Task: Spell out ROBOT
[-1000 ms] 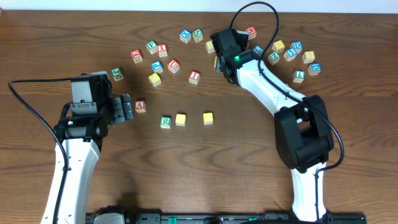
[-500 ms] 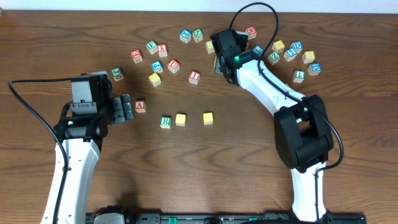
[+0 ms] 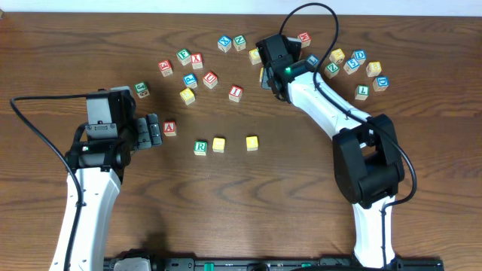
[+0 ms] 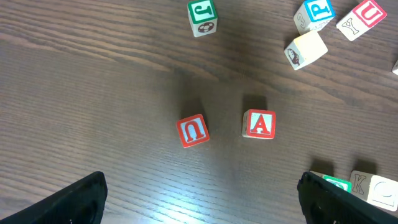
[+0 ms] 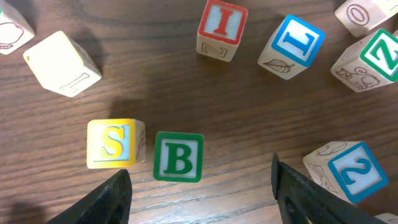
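A green R cube point(image 3: 200, 147) and two plain yellow cubes point(image 3: 218, 144) point(image 3: 251, 143) lie in a row at mid-table. The green B cube point(image 5: 179, 156) sits just ahead of my right gripper point(image 5: 202, 202), a little left of the middle of the gap; a yellow S cube point(image 5: 112, 143) touches its left side. That gripper point(image 3: 266, 74) is open and empty at the back of the table, and the arm hides the B from overhead. A blue T cube point(image 3: 380, 83) lies far right. My left gripper point(image 3: 153, 132) point(image 4: 199, 208) stands open and empty beside the red A cube point(image 3: 170, 128).
Loose letter cubes are scattered across the back of the table point(image 3: 301, 165). Near the right gripper lie a red I point(image 5: 222, 25), a blue L point(image 5: 290, 45), a green Z point(image 5: 379, 59) and a blue 2 point(image 5: 348, 171). A red A point(image 4: 259, 124) and another red cube point(image 4: 192, 131) lie ahead of the left gripper.
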Controlling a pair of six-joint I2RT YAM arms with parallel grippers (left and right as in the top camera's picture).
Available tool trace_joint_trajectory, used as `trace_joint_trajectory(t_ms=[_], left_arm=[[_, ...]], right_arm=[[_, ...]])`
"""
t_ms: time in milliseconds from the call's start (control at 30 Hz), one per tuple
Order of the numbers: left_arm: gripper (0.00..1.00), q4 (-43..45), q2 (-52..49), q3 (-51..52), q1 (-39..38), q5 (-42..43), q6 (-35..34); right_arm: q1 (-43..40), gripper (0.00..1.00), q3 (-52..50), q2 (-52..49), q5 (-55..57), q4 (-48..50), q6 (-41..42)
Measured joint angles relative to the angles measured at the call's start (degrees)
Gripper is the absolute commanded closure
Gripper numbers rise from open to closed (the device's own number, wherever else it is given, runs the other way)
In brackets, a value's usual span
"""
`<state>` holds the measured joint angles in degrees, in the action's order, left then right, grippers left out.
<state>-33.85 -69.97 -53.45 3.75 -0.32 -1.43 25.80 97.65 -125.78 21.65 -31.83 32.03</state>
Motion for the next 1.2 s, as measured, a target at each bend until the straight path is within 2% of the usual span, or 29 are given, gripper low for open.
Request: trace_joint_trajectory(t_ms=[867,1200], left_arm=[[0.04,0.02,0.00,0.00,0.00,0.00,0.00],[0.04,0.02,0.00,0.00,0.00,0.00,0.00]], right_arm=[[-0.17,0.32,-3.67,-0.39,-0.04,3.26,0.00],[-0.17,0.37,-3.69,-0.39,-4.33,7.65,-2.40]])
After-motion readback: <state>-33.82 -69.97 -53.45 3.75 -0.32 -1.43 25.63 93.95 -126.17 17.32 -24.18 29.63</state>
